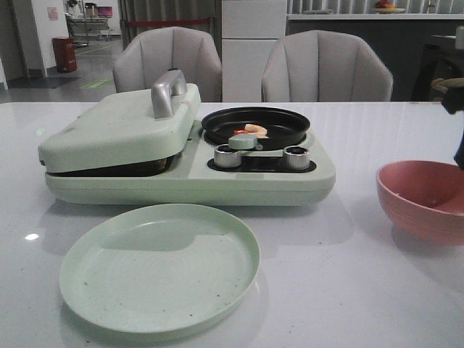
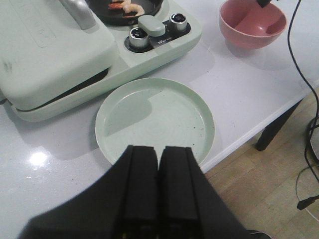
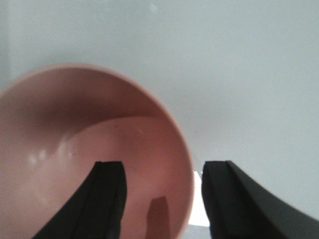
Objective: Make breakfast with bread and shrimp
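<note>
left gripper closed, right gripper agape

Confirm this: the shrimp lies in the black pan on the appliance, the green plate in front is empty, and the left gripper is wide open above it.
Not quite: the left gripper is shut, as the left wrist view shows. The shrimp does lie in the black pan, and the green plate is empty.

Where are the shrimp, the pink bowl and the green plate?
shrimp [image 1: 255, 130]: front view, its curled body in the black pan.
pink bowl [image 1: 420, 190]: front view, its inner wall.
green plate [image 2: 154, 117]: left wrist view, its bare middle.
</note>
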### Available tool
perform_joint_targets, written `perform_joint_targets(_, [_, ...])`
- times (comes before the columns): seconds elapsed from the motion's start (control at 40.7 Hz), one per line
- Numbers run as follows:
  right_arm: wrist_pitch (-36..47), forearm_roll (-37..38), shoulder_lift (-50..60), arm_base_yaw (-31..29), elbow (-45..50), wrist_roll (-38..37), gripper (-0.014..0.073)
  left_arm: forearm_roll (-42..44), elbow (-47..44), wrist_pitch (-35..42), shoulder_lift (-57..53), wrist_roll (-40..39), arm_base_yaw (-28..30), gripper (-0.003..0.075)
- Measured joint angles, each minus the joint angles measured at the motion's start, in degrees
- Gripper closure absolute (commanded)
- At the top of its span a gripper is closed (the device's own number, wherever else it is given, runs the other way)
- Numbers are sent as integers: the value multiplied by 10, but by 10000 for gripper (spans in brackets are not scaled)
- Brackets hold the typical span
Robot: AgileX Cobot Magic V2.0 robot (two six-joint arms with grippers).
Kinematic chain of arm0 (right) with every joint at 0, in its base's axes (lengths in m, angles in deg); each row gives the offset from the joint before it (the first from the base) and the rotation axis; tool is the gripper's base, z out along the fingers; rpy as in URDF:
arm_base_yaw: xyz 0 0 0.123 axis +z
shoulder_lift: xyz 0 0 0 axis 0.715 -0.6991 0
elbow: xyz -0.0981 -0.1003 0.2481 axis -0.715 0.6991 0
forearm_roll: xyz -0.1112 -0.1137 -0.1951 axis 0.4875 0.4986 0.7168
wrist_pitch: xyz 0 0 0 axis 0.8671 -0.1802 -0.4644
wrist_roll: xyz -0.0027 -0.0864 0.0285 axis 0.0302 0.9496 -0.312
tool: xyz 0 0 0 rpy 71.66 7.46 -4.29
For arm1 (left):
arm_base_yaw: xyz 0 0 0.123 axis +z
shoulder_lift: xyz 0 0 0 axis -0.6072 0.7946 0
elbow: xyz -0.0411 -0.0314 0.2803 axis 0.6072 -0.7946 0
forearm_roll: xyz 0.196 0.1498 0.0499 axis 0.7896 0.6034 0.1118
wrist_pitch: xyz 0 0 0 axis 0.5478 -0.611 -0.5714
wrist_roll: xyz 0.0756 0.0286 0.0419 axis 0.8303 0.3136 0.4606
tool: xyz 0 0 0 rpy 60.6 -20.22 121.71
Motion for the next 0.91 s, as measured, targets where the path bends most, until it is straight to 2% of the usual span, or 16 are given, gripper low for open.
perform_joint_targets(0.197, [-18, 0, 104, 94, 22, 0, 131, 0, 0, 0, 0, 0, 0, 619])
perform_joint_targets(0.344, [-35, -4, 196, 176, 85, -10, 131, 0, 0, 0, 0, 0, 0, 619])
perform_joint_targets(0.443, [-41, -4, 260, 210, 140, -31, 131, 0, 0, 0, 0, 0, 0, 619])
perform_joint_targets(0.664, [-96, 19, 419, 222, 223, -64, 131, 0, 0, 0, 0, 0, 0, 619])
perform_joint_targets(0.91, [-190, 68, 582, 222, 235, -98, 131, 0, 0, 0, 0, 0, 0, 619])
